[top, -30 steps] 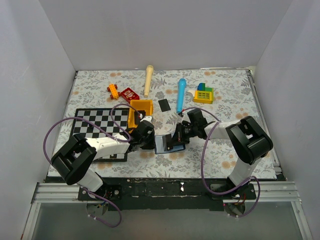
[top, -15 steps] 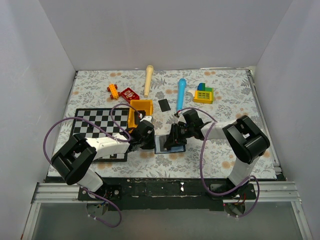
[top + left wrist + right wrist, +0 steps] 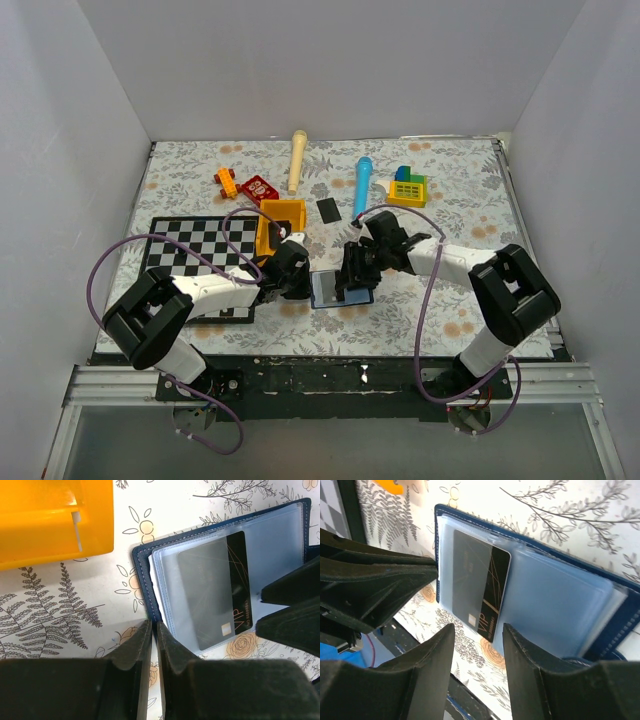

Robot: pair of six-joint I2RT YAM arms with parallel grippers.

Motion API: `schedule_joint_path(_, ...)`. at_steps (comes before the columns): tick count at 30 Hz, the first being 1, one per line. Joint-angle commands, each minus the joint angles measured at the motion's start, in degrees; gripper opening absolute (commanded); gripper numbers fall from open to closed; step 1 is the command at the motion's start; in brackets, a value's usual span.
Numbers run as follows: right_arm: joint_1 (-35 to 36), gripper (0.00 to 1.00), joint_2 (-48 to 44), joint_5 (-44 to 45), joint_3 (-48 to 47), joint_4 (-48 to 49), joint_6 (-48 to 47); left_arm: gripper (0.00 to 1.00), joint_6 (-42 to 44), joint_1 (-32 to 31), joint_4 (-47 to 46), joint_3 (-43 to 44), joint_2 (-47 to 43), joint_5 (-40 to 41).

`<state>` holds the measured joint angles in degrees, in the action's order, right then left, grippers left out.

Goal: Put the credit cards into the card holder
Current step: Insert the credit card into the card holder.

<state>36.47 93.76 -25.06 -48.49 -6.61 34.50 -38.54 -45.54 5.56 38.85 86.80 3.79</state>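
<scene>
1. We see the dark navy folding card holder (image 3: 326,291) lying open on the floral surface (image 3: 520,200), about midway along the near edge. Both end effectors crowd over it, so the top view shows little of it.
2. The left end effector (image 3: 154,630) is narrow, its fingers almost together. Its tips sit at the holder's navy border, and we see its edge pinched between them.
3. The right end effector (image 3: 476,632) stands wide, and the outer end of a glossy black credit card (image 3: 475,587) shows in the gap.
4. Only the wrist views show that card lying partly under a clear light-blue pocket.
5. Only the top view shows the second black card (image 3: 327,210). It lies flat towards the middle of the surface, between the yellow open box (image 3: 280,222) and the blue marker (image 3: 361,188), well apart from the holder.
</scene>
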Motion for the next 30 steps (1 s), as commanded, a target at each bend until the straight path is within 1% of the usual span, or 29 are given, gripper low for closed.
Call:
schedule_joint_path(1, 0.18, 0.52, -3.75, 6.68, -3.01, -8.85, -4.35, 0.08, 0.14, -0.16, -0.29, 0.35, -0.15, -0.28)
schedule_joint_path(3, 0.18, 0.52, -4.72, 9.05, -3.01, -10.08, -4.88, 0.08, 0.14, -0.16, -0.38, 0.35, -0.15, -0.28)
schedule_joint_path(5, 0.18, 0.47, -4.99, 10.64, -2.84, -10.61, -5.23, 0.08, 0.14, -0.08, -0.46, 0.44, 0.03, -0.28)
schedule_joint_path(7, 0.18, 0.29, -4.37, 10.65, -2.84, -10.35, -5.5, 0.08, 0.14, -0.08, -0.55, 0.61, 0.21, -0.45)
schedule_joint_path(9, 0.18, 0.13, -3.5, 10.3, -2.4, -8.95, -4.97, 0.08, 0.14, -0.08, -0.55, 0.7, 0.29, -0.45)
schedule_joint_path(10, 0.18, 0.08, -3.32, 9.86, -1.88, -7.73, -4.53, 0.08, 0.22, -0.08, -0.55, 0.61, 0.21, -0.54)
schedule_joint_path(12, 0.18, 0.03, -2.7, 9.33, -1.17, -5.18, -3.66, 0.08, 0.14, -0.16, -0.55, 0.44, 0.12, -0.45)
schedule_joint_path(14, 0.18, 0.01, -1.91, 9.33, -0.99, -3.85, -3.21, 0.08, 0.14, -0.08, -0.55, 0.52, 0.21, -0.54)
schedule_joint_path(19, 0.36, 0.01, -1.38, 9.33, -0.2, -0.69, -2.6, 0.08, 0.14, -0.08, -0.55, 0.44, 0.29, -0.63)
schedule_joint_path(30, 1.94, 0.01, 2.31, 8.98, -1.17, 0.28, -2.16, 0.08, 0.14, -0.08, -0.55, 0.7, 0.65, -0.98)
